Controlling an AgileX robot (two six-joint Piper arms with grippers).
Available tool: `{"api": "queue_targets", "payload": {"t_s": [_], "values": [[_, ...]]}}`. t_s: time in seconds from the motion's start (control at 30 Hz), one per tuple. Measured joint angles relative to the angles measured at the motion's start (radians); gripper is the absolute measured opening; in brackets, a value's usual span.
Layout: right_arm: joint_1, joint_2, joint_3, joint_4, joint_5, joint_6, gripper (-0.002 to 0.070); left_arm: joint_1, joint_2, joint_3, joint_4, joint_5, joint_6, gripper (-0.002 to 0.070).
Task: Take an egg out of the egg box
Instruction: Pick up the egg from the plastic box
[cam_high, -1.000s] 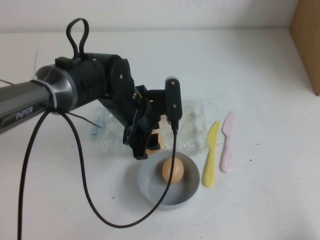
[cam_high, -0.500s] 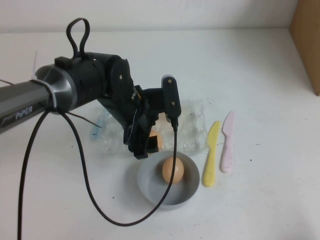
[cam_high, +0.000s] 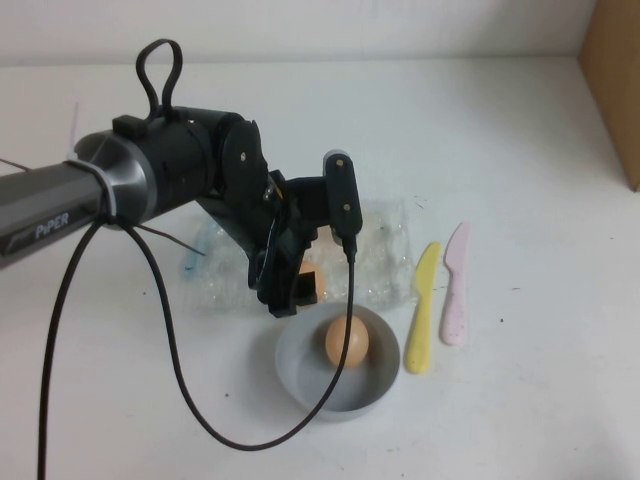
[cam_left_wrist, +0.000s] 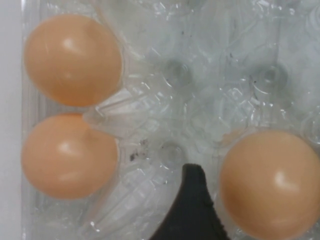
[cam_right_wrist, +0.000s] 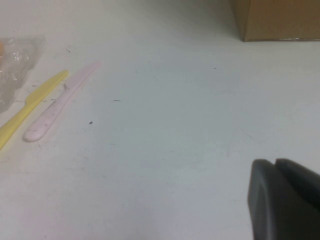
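Three eggs sit in cups of the clear egg box (cam_left_wrist: 200, 100); the nearest egg (cam_left_wrist: 272, 182) lies just beside one dark fingertip (cam_left_wrist: 192, 205) of the left hand (cam_high: 290, 285), which hangs low over the box. That hand is open. A fourth egg (cam_high: 346, 341) rests in the grey bowl (cam_high: 300, 372). The right hand (cam_right_wrist: 285, 200) is over bare tabletop (cam_right_wrist: 165, 125), shut on nothing.

"PiPER" in white on left arm (cam_high: 45, 228) grey sleeve; no other text readable
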Motion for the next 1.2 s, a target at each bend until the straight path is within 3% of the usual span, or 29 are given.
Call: {"api": "queue_targets", "payload": {"t_s": [0.9, 1.2], "values": [[0.000, 0.000, 0.000, 0.000, 0.000, 0.000, -0.0017, 0.010, 0.010, 0.000, 0.004, 0.012, -0.029, 0.0481], [0.000, 0.000, 0.000, 0.000, 0.000, 0.000, -0.0017, 0.010, 0.010, 0.000, -0.003, 0.029, 0.001, 0.0315]]}}
